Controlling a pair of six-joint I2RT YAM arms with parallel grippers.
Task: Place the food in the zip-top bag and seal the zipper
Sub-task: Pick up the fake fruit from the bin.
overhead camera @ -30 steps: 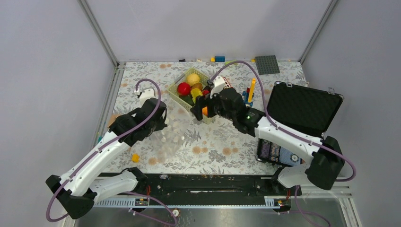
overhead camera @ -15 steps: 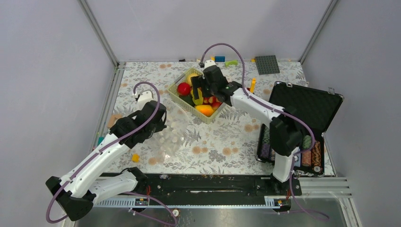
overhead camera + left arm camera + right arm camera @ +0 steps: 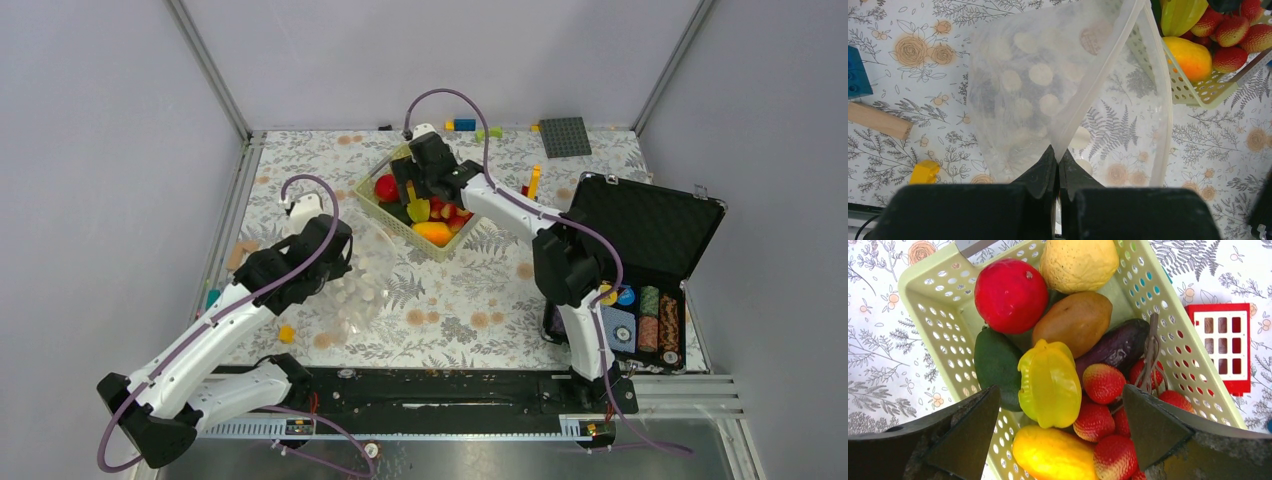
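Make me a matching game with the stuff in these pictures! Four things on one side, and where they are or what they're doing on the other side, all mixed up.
Things:
1. clear dotted plastic bag
2. yellow ridged star fruit toy
3. red plastic window block
4. right hand

Places or states:
A. lying in the pale green lattice basket
B. pinched by the shut left hand
C. open above the basket
D. on the flowery tablecloth, outside the basket

Pairs: 1-B, 2-A, 3-D, 4-C.
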